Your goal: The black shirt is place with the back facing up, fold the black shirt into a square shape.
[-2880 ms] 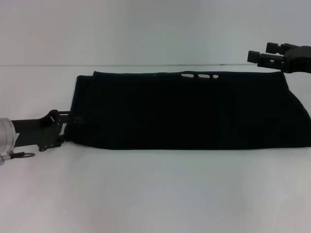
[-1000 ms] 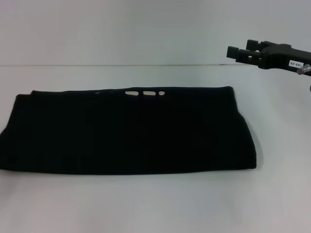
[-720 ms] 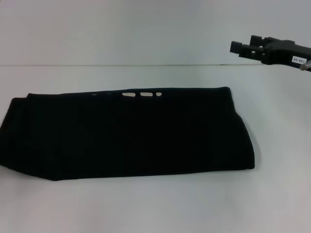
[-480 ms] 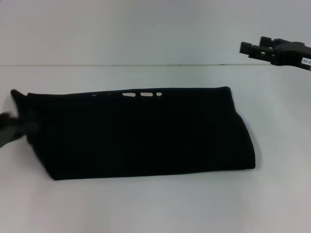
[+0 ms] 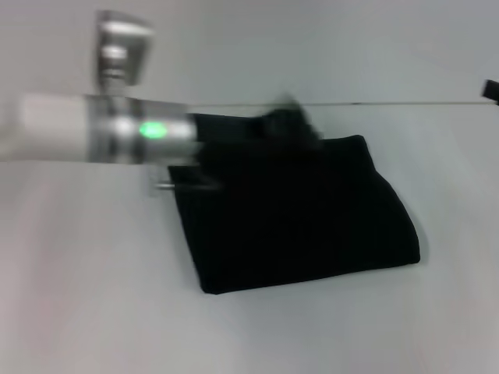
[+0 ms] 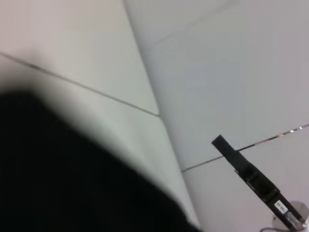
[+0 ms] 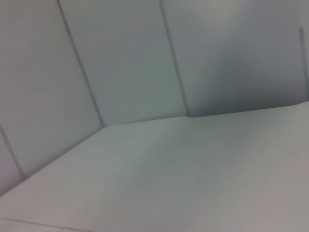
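Note:
The black shirt [image 5: 312,226] lies on the white table in the head view, folded over into a shorter, roughly square shape. My left arm [image 5: 101,128] reaches across from the left. Its blurred left gripper [image 5: 290,123] is above the shirt's far edge, shut on the shirt's lifted end. Black fabric [image 6: 63,174] fills the lower part of the left wrist view. My right gripper [image 5: 491,88] shows only as a tip at the far right edge, away from the shirt. It also shows in the left wrist view [image 6: 251,173].
The white table [image 5: 93,296] stretches bare to the left of and in front of the shirt. Its back edge meets a pale wall [image 5: 351,47]. The right wrist view shows only table surface [image 7: 193,174] and wall panels.
My left arm has swung in from the left, carrying the shirt's left end up and over to the right, so the shirt is about half as wide. My right gripper has withdrawn to the right.

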### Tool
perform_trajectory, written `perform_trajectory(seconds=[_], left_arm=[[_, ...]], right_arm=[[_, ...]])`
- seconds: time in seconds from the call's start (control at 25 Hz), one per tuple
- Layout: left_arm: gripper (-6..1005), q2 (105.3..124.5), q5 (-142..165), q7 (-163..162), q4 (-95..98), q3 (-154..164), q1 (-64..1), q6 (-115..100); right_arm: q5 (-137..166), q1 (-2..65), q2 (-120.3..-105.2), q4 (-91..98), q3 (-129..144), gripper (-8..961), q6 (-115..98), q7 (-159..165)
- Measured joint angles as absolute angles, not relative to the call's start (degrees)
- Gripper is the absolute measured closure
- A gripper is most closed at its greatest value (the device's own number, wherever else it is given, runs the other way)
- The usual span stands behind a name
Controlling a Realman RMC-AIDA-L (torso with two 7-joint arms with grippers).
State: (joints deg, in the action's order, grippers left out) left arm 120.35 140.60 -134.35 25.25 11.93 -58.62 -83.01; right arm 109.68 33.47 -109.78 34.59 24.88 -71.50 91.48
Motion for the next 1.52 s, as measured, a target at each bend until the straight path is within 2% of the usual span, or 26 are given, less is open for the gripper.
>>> perform_trajectory(seconds=[0.08, 0.12, 0.28, 0.6, 0.84, 1.04, 1.12, 1.24, 1.36, 1.52], left_arm=[[842, 123.59, 138.8, -132.5, 22.9, 12.1, -61.0, -76.9], [840, 124.07, 137.0, -130.8, 20.4, 12.0, -61.5, -74.0], [830, 124.38, 127.3, -117.4, 3.6, 9.8, -60.7, -60.7], [810, 124.70, 124.6, -101.6, -6.4, 2.8, -55.3, -61.9], [683, 124.43, 126.7, -101.4, -6.2, 3.3, -55.0, -66.7], [578, 124.25, 131.0, -100.5, 0.2, 4.5, -53.7, -74.8], [482, 124.14, 131.7, -98.3, 3.3, 5.5, -52.0, -78.1], [339, 123.97, 131.9, -94.0, 9.2, 8.0, -48.6, -81.6], [119, 123.61, 131.9, -90.0, 14.5, 10.0, -45.2, -84.8], [76, 122.47, 131.8, -86.6, 19.2, 11.9, -42.0, -88.8]], right_arm=[[109.3, 32.4, -108.76, 34.8, 24.5, 46, -71.5, 91.2], [109.2, 32.0, -108.36, 34.9, 24.4, 46, -71.6, 91.0], [109.5, 31.3, -106.96, 35.0, 24.4, 46, -71.5, 90.9], [113.4, 32.5, -106.54, 35.1, 25.2, 46, -71.4, 92.2], [117.9, 34.0, -106.34, 36.2, 25.4, 47, -73.3, 100.5], [120.3, 35.4, -105.28, 37.0, 26.7, 47, -78.6, 110.7], [121.5, 36.2, -104.90, 36.6, 28.3, 47, -80.5, 115.0], [123.6, 37.5, -105.16, 36.4, 31.3, 47, -81.7, 119.7], [124.2, 38.9, -105.80, 34.8, 35.5, 47, -81.5, 123.1], [124.4, 41.4, -105.97, 29.8, 40.6, 47, -79.0, 126.1]])
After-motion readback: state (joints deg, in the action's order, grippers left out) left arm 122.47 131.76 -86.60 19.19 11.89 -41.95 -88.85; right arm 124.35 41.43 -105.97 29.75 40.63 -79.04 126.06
